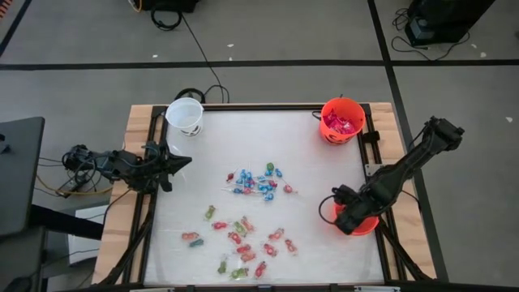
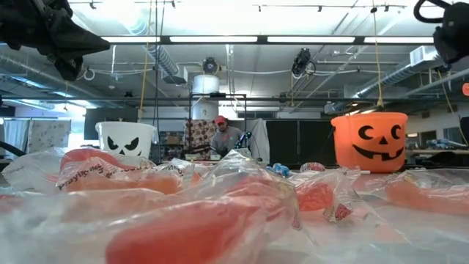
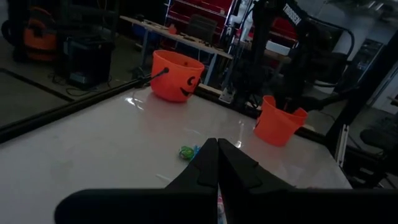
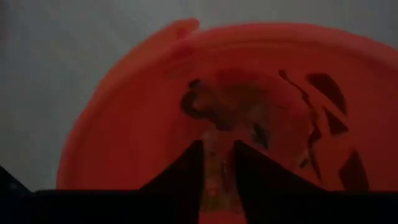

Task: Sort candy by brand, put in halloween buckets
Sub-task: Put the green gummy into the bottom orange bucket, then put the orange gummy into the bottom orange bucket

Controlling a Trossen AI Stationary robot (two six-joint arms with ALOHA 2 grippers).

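The right hand hung directly over the plain orange plastic bucket at the counter's right edge, near its front corner. Its fingers stood slightly parted with a small wrapped piece showing between them, apparently a release in progress. To do it well, the hand should open fully above the bucket's middle and lift straight up. Loose wrapped candy lay scattered mid-counter. The left hand waited closed and empty at the left edge, near the white plastic bucket.
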